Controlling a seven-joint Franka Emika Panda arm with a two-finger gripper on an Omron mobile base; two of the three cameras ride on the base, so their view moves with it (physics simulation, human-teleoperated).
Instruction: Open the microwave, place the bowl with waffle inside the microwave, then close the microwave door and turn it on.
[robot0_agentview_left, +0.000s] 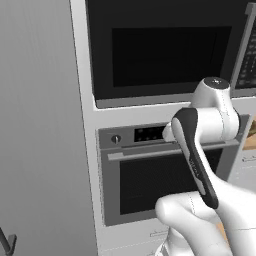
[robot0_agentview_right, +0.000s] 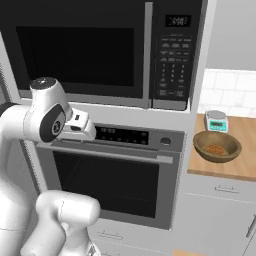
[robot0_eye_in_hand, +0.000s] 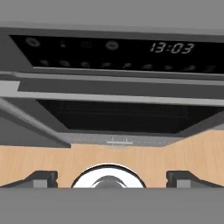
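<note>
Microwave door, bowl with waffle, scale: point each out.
microwave door (robot0_agentview_right: 75, 50), right base view, dark glass window.
bowl with waffle (robot0_agentview_right: 217, 146), right base view, wooden rim.
scale (robot0_agentview_right: 216, 121), right base view, teal front.

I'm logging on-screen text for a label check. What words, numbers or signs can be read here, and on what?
"13:03": pale digits on the black control panel of the steel oven, hand view.
Black microwave's small digital display: digits blurred, unreadable.
Microwave button keypad: labels too small.
Teal and white kitchen scale: screen unreadable.
</note>
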